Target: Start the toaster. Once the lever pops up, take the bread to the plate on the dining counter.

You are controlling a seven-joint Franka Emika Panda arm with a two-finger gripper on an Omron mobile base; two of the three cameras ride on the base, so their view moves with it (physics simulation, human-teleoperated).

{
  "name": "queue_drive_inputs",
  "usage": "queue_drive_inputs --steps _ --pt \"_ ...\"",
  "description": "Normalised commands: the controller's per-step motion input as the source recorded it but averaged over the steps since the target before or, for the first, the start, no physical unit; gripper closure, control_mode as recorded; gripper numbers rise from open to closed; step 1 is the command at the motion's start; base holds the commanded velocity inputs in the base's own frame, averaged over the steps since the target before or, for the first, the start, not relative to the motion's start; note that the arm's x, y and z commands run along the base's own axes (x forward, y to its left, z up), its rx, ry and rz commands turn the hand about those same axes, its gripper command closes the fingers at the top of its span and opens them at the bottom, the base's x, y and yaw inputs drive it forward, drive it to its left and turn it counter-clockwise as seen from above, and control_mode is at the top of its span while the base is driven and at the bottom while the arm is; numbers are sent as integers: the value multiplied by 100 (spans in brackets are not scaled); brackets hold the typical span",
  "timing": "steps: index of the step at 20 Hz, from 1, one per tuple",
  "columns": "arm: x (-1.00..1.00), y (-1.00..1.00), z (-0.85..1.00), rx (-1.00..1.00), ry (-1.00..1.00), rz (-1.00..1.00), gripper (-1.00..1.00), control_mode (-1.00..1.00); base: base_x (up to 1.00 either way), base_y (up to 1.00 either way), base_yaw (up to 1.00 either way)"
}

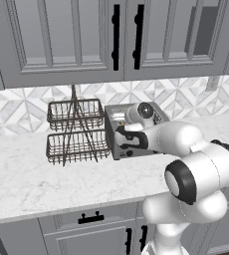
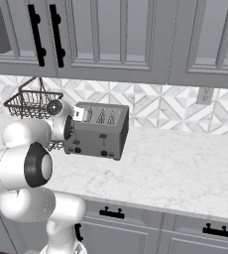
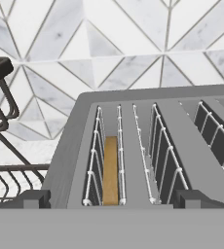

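Gripper (image 3: 112, 198) wide open, its two fingertips (image 3: 34, 198) spread at the near edge of the toaster (image 3: 148, 146) top; nothing is held between them. Whether the tips touch the toaster casing cannot be told. The hand looks down along the slots from the front. Bread (image 3: 110, 170) sits upright, sunk in the left-most slot, between the wire guides, lying about midway between the two tips in the hand view. In the base views the hand (image 1: 129, 130) hovers at the toaster's (image 2: 98, 130) front upper edge, at its end nearest the wire rack (image 1: 76, 130). Toaster stands on the marble worktop (image 2: 175, 166) against the tiled backsplash (image 3: 109, 44), just beside the rack.
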Motion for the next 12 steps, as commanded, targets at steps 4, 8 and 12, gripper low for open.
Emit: queue_drive_inputs --steps 4,8,12 --pt "0 0 0 0 0 0 -100 -100 0 0 0" --pt "0 0 0 0 0 0 -100 -100 0 0 0" --pt "0 0 0 0 0 0 -100 -100 0 0 0"
